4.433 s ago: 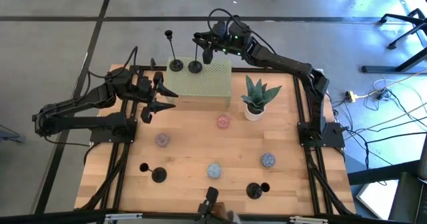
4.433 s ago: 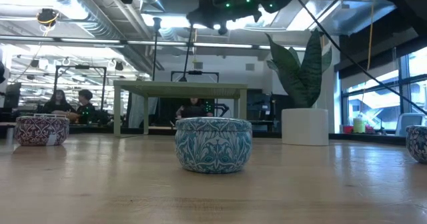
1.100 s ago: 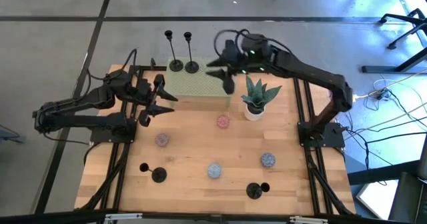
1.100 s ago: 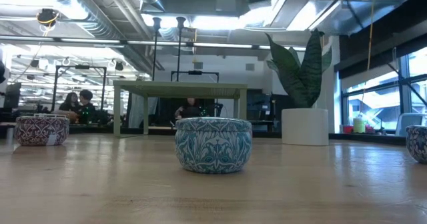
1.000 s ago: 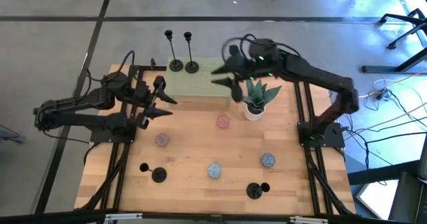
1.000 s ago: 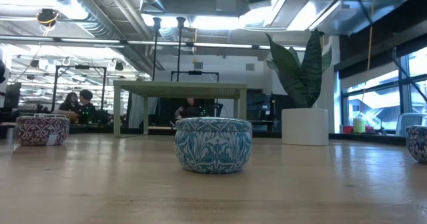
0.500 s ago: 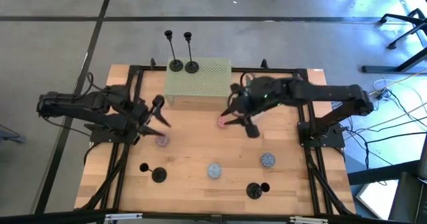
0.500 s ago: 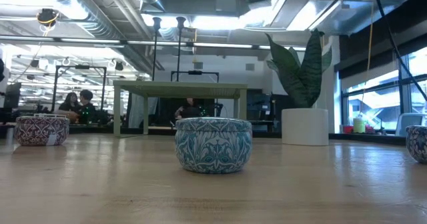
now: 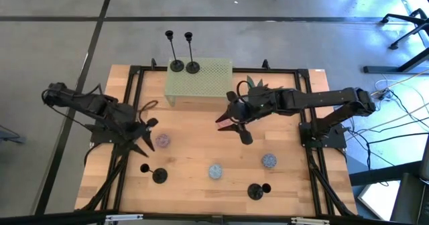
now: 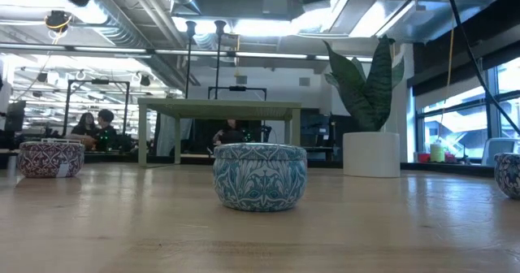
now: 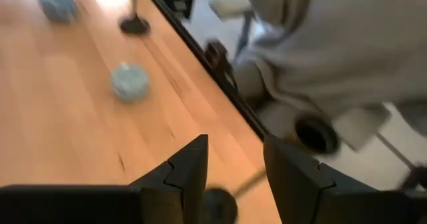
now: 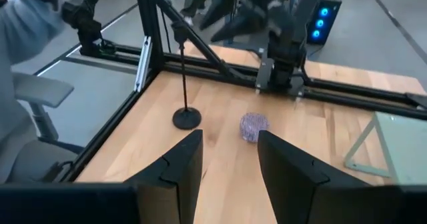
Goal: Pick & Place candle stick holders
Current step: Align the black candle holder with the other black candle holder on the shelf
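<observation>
Four black candle stick holders. Two stand upright, side by side, at the far-left corner of the green perforated platform. The other two stand on the table near the front edge: one front-left, one front-right.

Handling, as a judgement: they look rigid, maybe metal, with the weight low in the round flat base. The thin tall stem and small cup on top make them tippy if knocked. The smooth finish is probably slippery. Best hold is across the stem, low to mid height, lifted straight up. The base is too flat and wide to pinch.

Left gripper hovers over the left side, close to the front-left holder. Its fingers stand apart with nothing between them, and a dark round shape shows just below the gap.

Right gripper hangs above mid-table, fingers apart, empty, facing the front-left holder.

Small patterned tins dot the table: purple, blue, another. A potted plant stands on the right.
</observation>
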Robot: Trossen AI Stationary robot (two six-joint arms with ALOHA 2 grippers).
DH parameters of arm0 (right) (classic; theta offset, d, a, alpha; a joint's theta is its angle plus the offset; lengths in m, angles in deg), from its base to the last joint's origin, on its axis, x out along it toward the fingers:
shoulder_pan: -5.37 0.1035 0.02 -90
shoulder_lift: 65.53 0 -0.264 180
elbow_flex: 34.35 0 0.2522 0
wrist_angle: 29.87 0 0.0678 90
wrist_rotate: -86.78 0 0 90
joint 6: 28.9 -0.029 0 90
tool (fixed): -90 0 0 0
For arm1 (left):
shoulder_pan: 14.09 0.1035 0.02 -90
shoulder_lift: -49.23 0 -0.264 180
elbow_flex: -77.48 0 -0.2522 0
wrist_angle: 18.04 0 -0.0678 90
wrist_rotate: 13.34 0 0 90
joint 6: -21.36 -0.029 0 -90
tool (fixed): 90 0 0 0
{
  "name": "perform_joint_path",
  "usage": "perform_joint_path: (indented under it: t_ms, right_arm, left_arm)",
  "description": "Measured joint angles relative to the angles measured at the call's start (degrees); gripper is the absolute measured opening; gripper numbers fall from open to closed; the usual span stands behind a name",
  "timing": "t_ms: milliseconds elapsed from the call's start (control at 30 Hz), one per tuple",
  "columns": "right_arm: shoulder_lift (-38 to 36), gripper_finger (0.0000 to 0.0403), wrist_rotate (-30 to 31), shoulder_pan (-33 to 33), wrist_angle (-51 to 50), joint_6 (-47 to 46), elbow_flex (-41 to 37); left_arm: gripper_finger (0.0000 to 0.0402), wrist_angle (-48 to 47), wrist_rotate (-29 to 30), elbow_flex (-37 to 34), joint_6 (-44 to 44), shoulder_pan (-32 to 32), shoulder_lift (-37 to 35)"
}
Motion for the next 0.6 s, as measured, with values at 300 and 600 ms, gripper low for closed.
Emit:
perform_joint_path:
  t_ms: [300, 600]
  right_arm:
    - [0.0, 0.0148, 0.0, 0.0, 6.8, -1.5, 0.0]
    - [0.0, 0.0148, 0.0, 0.0, 8.0, -1.5, 0.0]
  left_arm:
    - [0.0131, -3.7, 0.4, -3.6, 3.0, -4.6, 0.0]
    - [0.0129, 8.6, 0.5, -13.3, 8.0, -7.8, 0.3]
